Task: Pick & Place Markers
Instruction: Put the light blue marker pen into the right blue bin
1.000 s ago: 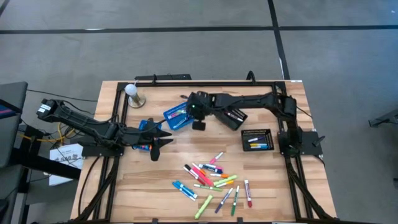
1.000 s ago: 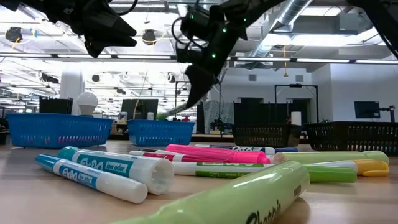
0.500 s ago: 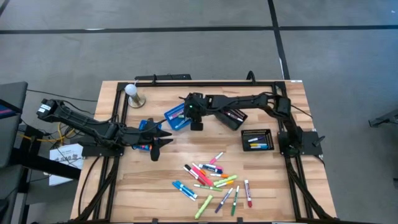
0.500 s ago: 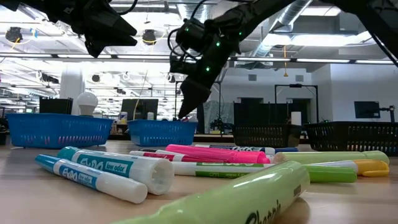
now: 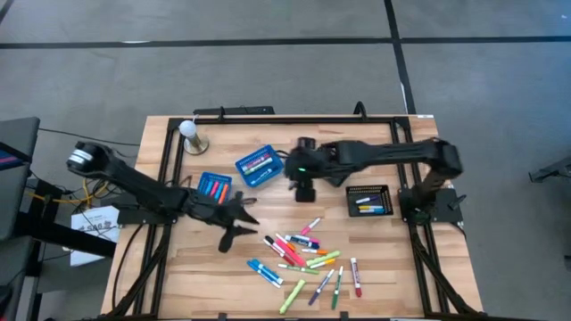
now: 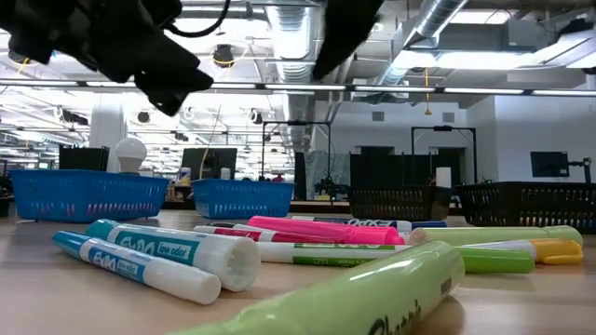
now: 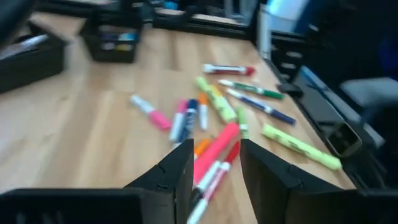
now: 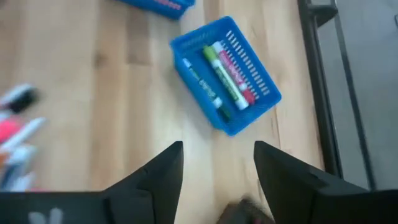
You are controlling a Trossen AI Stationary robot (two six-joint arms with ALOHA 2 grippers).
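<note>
Left tool hovered over the desk at about 8 o'clock from desk centre, fingers spread apart with nothing between them, aimed at the loose pile of markers that lay just off its 4 o'clock side. Right tool hung over the desk middle, fingers parted, holding nothing. Most markers lay scattered flat on the wood at 5 to 6 o'clock of the desk: pink, red, green, blue, white, some touching or crossing. A blue basket sat at 9 o'clock of the right tool, holding a few markers, green, red and blue seen in the right wrist view. A second blue basket lay at 12 o'clock of the left tool, with red and blue markers inside. A black mesh basket at 3 o'clock of the right tool held a couple of markers. Another black basket sat just past the right arm; contents unclear. A white bulb on a stand stood at the desk's 10 o'clock corner.
</note>
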